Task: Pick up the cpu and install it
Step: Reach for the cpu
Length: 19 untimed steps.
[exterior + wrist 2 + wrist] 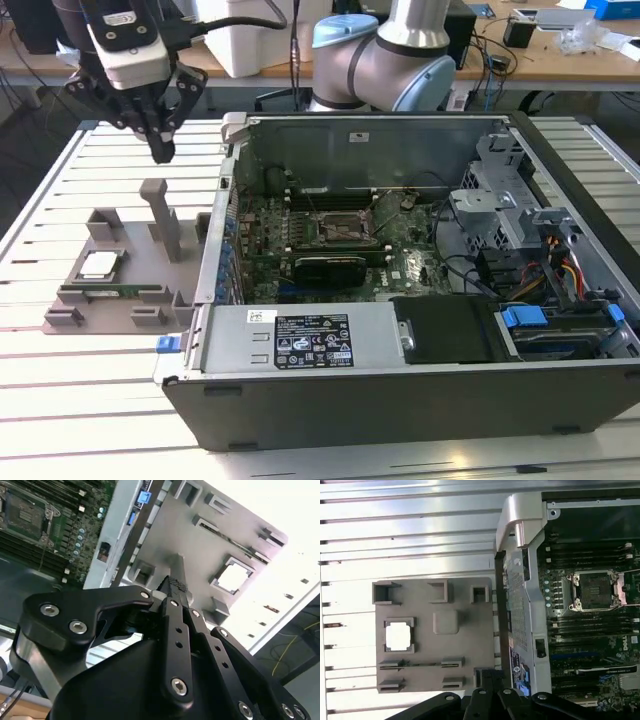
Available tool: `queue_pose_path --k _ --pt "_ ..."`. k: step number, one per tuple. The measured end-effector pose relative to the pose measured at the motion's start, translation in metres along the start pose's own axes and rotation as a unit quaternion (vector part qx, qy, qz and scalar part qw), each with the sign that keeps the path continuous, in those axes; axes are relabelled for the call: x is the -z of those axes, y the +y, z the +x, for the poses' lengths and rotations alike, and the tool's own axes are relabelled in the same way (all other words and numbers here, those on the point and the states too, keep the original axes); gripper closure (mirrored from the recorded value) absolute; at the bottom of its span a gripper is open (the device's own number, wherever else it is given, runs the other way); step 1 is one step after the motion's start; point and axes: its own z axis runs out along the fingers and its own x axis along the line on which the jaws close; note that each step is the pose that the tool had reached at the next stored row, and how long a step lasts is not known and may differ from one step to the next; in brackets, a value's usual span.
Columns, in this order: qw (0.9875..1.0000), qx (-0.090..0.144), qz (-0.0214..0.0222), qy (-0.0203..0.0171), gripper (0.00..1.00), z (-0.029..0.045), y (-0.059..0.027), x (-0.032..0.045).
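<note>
closest to me is the open computer case (400, 400), its long side wall running across 6 o'clock of the exterior view. past that, out at 9 o'clock, a grey holder (150, 305) lies on the slatted table (60, 400). the cpu (100, 265) sits flat in a square pocket of the holder, untouched. at 3 o'clock of the chip stands an upright post (160, 215) of the same holder, and just beyond it the case's end wall (215, 240). inside the case, near the centre, is the black socket (345, 228) on the motherboard. farthest back, at 11 o'clock, the gripper (161, 148) hangs well above the holder, nearer the post than the chip. its fingers are clenched together to a point with nothing between them, and the second wrist view shows the same. what worries me is that going down clenched like that it would jab the chip's lid rather than straddle it. a descent drifting toward the post could clip it and shove the whole holder. a thin flat chip pinched by its edges could tilt or slip, and a low carry would catch the end wall. at the socket, a skewed or turned chip could bend contacts. whether the socket's frame stands open i cannot tell.
</note>
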Motion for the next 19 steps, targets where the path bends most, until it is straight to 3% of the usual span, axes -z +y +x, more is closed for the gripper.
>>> queue_pose_path --k 1,7,19 --pt "1.0 0.0 0.0 0.0 0.89 0.0055 -0.0004 0.0001" --pt "1.0 0.0 0.0 0.0 0.89 0.0226 -0.0017 0.0006" --pt "1.0 0.0 0.0 0.0 0.89 0.0514 -0.0038 0.0013"
